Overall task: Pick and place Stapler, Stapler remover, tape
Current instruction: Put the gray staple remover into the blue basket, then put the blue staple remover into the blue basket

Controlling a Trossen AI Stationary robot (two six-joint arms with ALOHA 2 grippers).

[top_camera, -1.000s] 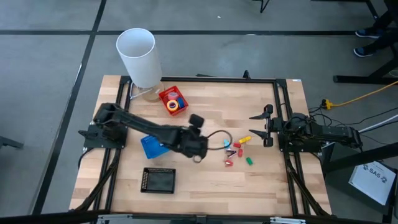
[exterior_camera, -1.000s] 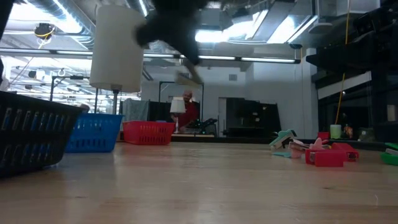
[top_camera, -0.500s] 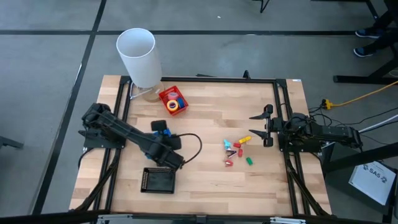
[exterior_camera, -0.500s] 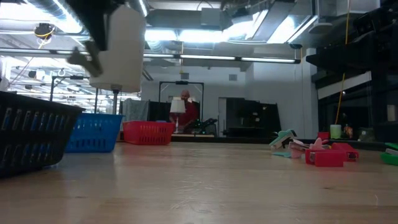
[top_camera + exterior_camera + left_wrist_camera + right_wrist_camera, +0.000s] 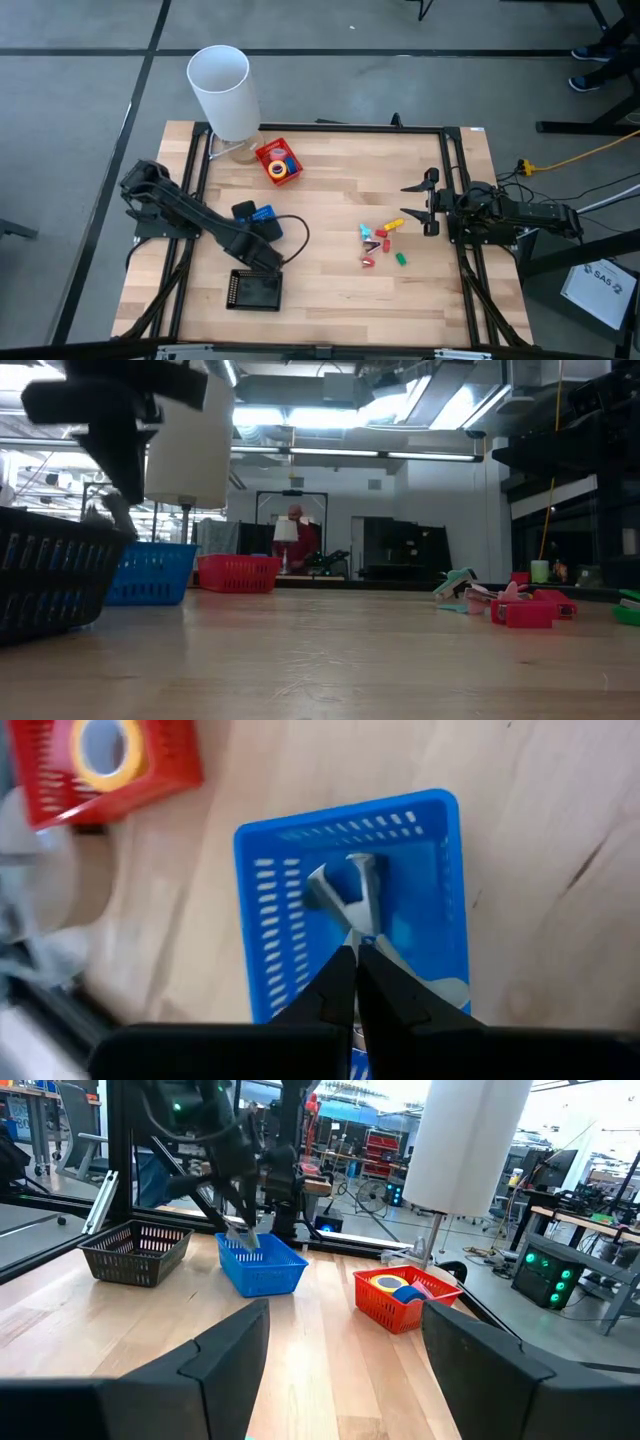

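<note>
My left gripper (image 5: 355,970) is shut on a pale stapler remover with metal claws (image 5: 345,888), just above the blue basket (image 5: 270,900). The right wrist view shows the gripper (image 5: 240,1228) over that basket (image 5: 262,1266). A red basket (image 5: 278,162) at the far left holds tape rolls (image 5: 104,748). Small red, yellow, green and teal pieces (image 5: 382,242) lie in a cluster right of the table's middle. My right gripper (image 5: 425,205) waits open at the right edge. My left gripper pinches the stapler remover between its two fingertips (image 5: 340,982), coming steeply from above. The metal claws (image 5: 350,880) stick out past the fingertips and a pale part (image 5: 440,992) shows beside one finger. The remover hangs clear above the blue basket's floor.
A black basket (image 5: 255,290) sits near the front edge, just in front of the blue one. A tall white cylinder (image 5: 220,90) stands at the far left corner. A person (image 5: 298,525) sits in the room behind the table.
My left gripper has carried the stapler remover from the table's middle toward the left edge, until it is over the blue basket. It has sunk a little and its wrist has rolled. It has stayed shut on the remover.
</note>
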